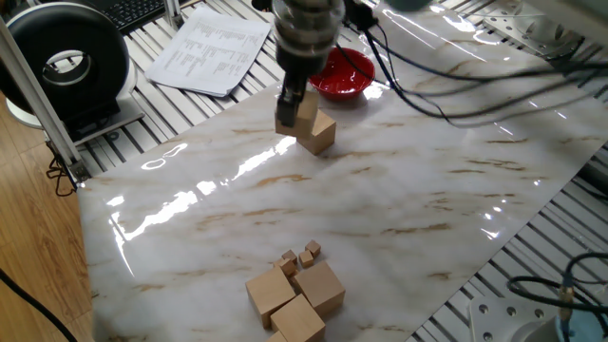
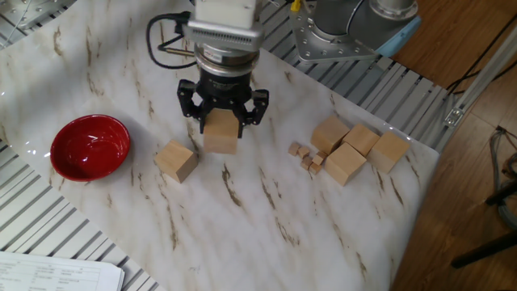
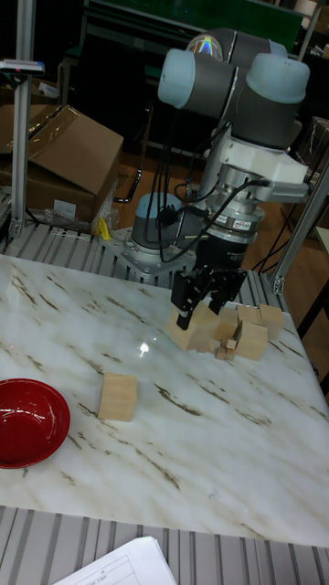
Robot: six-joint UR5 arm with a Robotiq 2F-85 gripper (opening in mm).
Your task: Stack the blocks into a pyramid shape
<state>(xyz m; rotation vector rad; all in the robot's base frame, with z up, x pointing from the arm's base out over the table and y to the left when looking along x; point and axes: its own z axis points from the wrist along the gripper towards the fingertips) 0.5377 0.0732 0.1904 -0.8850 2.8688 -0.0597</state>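
My gripper [image 2: 220,121] is shut on a tan wooden block [image 2: 220,136], holding it well above the marble table [image 2: 266,234]. A lone block [image 2: 176,159] lies just left of it, a small gap away, towards the red bowl [image 2: 90,145]. Several more blocks [image 2: 359,149] sit bunched near the right table edge. In the tall fixed view the gripper [image 3: 206,306] grips the block [image 3: 195,334], with the lone block [image 3: 119,396] in front. In one fixed view the gripper [image 1: 290,109] partly hides the held block beside the lone block [image 1: 320,135].
Tiny wooden cubes [image 2: 305,155] lie between the held block and the bunch. Printed papers [image 1: 209,47] and a black round device [image 1: 66,62] sit off the marble sheet. Cables [image 1: 446,95] trail from the arm over the table.
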